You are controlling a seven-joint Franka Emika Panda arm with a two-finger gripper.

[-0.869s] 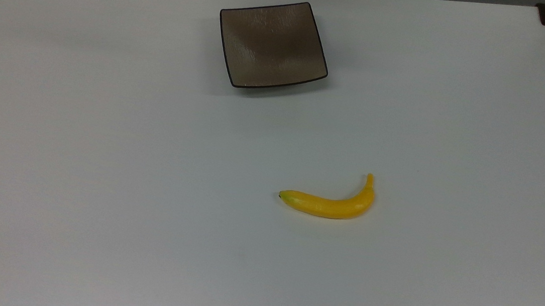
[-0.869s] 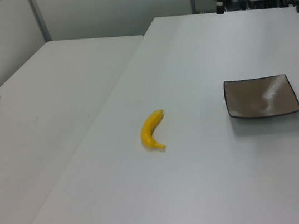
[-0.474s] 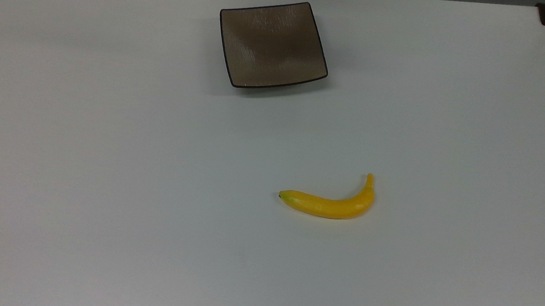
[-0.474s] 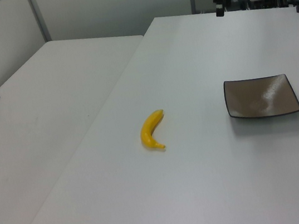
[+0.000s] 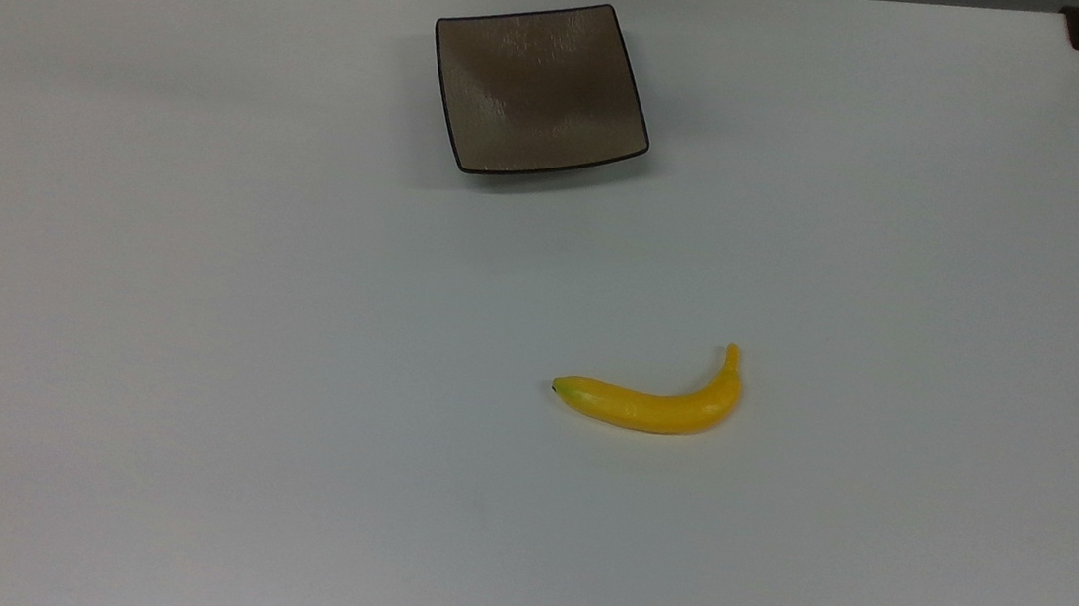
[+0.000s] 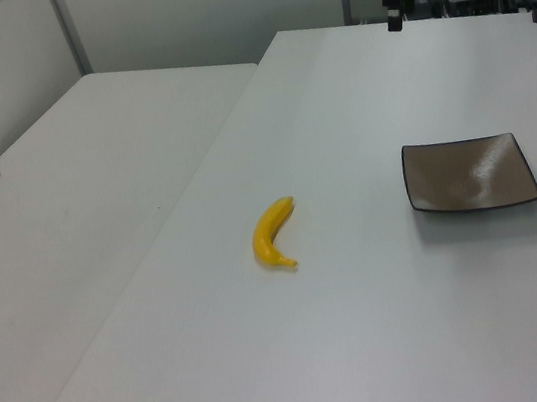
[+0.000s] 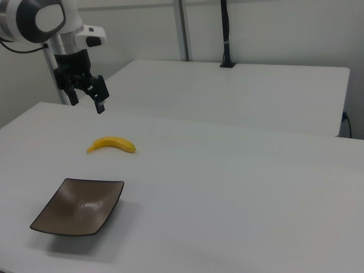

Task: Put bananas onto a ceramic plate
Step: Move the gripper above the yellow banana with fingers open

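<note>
Right view gives the clearest sight of the gripper (image 7: 87, 98): its two dark fingers hang apart with a plain gap between them and nothing held, high above the white table (image 7: 239, 187) toward 10 o'clock, below the arm's grey and white wrist, whose upper links run off the frame's top left corner. In the left view the gripper (image 6: 392, 0) is a small dark shape at 1 o'clock, cut by the top edge and lost among dark equipment behind the table (image 6: 342, 150), so its fingers are hard to make out there.

The bananas (image 7: 112, 144) are really one smooth, bright yellow, gently curved fruit lying flat on the bare tabletop, well apart from the ceramic plate (image 7: 78, 206). In the top view the banana (image 5: 648, 405) sits toward 4 o'clock from the centre, its greenish, dark-tipped end pointing to 9 o'clock and its thin stem bending up toward 12; the ceramic plate (image 5: 540, 87) lies at 12 o'clock near the table's (image 5: 202, 310) far edge. In the left view the banana (image 6: 272, 234) is near the centre and the ceramic plate (image 6: 469, 174) lies toward 3 o'clock.

The plate is square, glossy taupe-brown with a thin dark rim, upturned corners and a faintly rippled surface catching pale glare. The tabletop is matte, plain white.
</note>
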